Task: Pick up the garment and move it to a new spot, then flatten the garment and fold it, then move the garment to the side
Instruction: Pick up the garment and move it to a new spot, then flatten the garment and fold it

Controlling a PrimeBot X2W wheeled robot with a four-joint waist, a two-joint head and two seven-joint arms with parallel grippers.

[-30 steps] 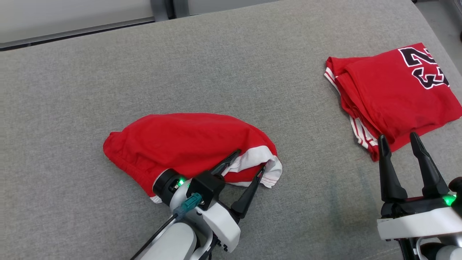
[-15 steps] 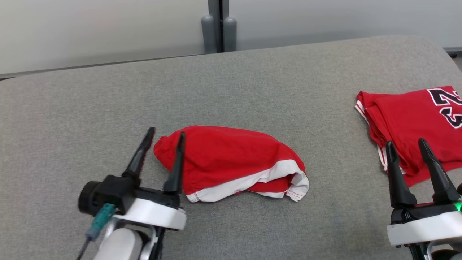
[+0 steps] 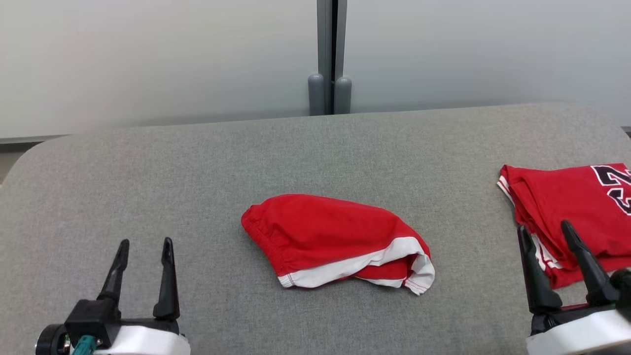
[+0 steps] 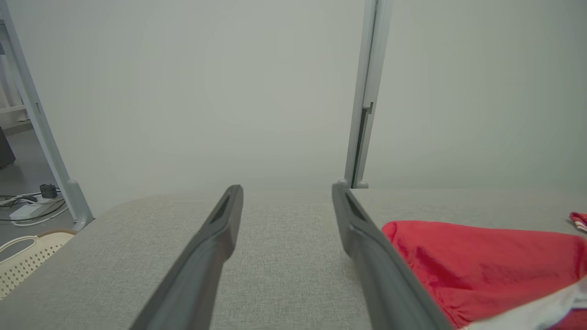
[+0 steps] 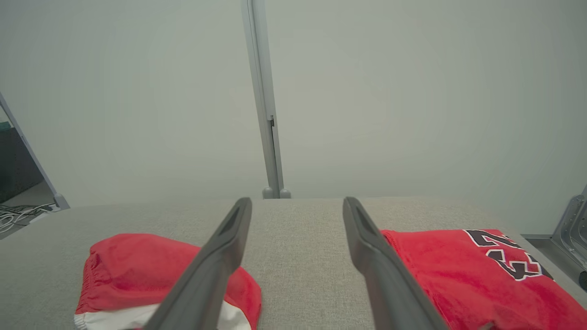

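The garment, red shorts point(image 3: 335, 236) with a white hem band, lies bunched and folded over in the middle of the grey padded table point(image 3: 197, 172). My left gripper point(image 3: 146, 241) stands open at the lower left, well clear of the shorts, with nothing between its fingers. In the left wrist view the open left gripper point(image 4: 287, 188) has the shorts point(image 4: 481, 261) to its right. My right gripper point(image 3: 543, 227) is open at the lower right, its fingers over the near edge of a folded red jersey point(image 3: 567, 207). The right wrist view has the right gripper point(image 5: 298, 200) between the shorts point(image 5: 137, 266) and the jersey point(image 5: 458, 275).
A pale partition wall with a grey post point(image 3: 329, 59) runs behind the table's far edge. A cream basket point(image 4: 23, 261) and cables sit on the floor past the table's left end. Bare grey surface lies left of the shorts.
My left gripper has drawn back from the shorts' white hem to the lower left, empty. The head camera has tilted up, shifting the whole picture. The right gripper has barely moved.
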